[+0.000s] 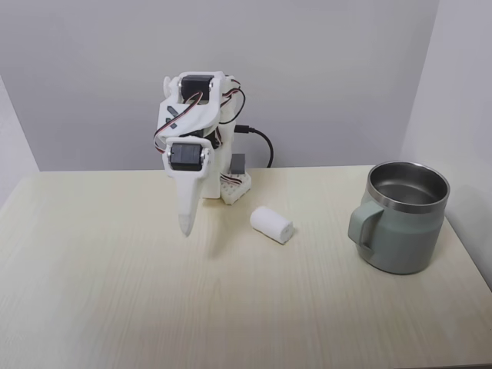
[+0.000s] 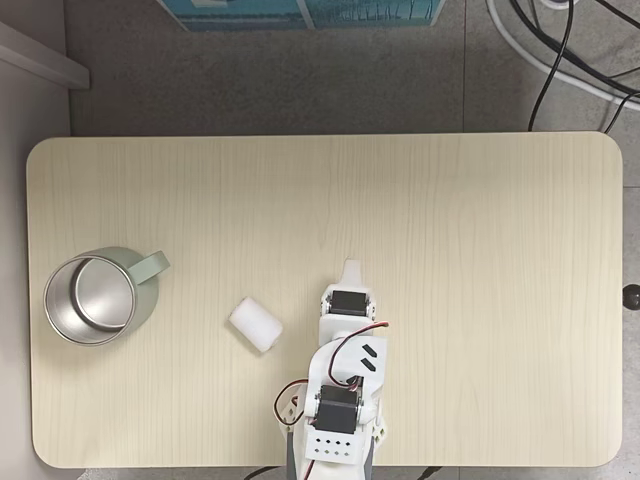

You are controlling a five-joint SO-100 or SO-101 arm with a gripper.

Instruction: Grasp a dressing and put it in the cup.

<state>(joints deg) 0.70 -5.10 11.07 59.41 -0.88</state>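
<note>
on the pale wooden surface, as seen in a fixed view from the front, the dressing is shown lying on its side near the centre, with the cup standing upright well apart to its right, handle turned toward the roll. seen from above in another fixed view, the order is mirrored: the cup is placed at the left, the dressing between it and the arm, just left of the arm's tip.

the gripper is held above the surface, pointing down, to the left of the dressing in the front view and not touching it. the fingers appear pressed together into a single narrow point, nothing being held; from above, the gripper is partly hidden by the wrist motor, so this cannot be confirmed there.

several risks may be judged from this layout. the roll, resting on its curved side, could be nudged and set rolling if one finger is brought down on it off-centre. a descent made with the fingers too narrow would press the soft roll flat rather than straddle it. a loose pinch could let it slip during transfer. the steel rim could be struck, or the roll dropped against the handle, if the carry is made too low.
</note>
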